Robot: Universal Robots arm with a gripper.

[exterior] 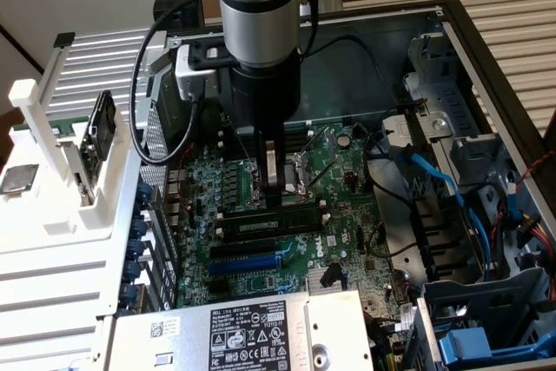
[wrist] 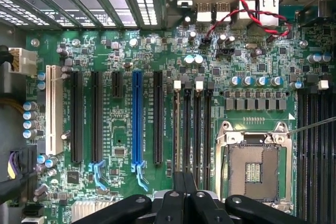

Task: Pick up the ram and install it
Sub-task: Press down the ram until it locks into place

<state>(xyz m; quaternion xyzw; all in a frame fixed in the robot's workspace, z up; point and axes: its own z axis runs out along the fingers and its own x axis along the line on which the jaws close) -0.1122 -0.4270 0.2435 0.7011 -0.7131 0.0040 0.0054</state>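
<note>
**Item — ram** (exterior: 265, 225): a long dark stick with a pale label, lying along a memory slot on the motherboard (exterior: 347, 206) inside the open computer case (exterior: 486, 58). It sits between the blue expansion slot (exterior: 248, 260) and the empty processor socket (wrist: 252, 163). As far as the exterior view tells, it occupies the slot nearest the expansion slots.

**Item — hand** (exterior: 278, 182): the fingers are drawn together with nothing between them. It points straight down over the memory slots (wrist: 197, 129), its tip just above the ram. Whether it touches the stick's upper edge cannot be told.

**Item — white rack** (exterior: 52, 154): stands outside the case at the exterior view's left. It carries a dark flat part whose kind cannot be made out.

**Status of work**
- Pick-up: judged done, since the ram is on the board and not in any holder.
- Insertion: judged done or nearly so — the stick lies level along its slot.
- Open point: whether it is pushed fully home and the end clips have closed on it is too small to tell.
</note>
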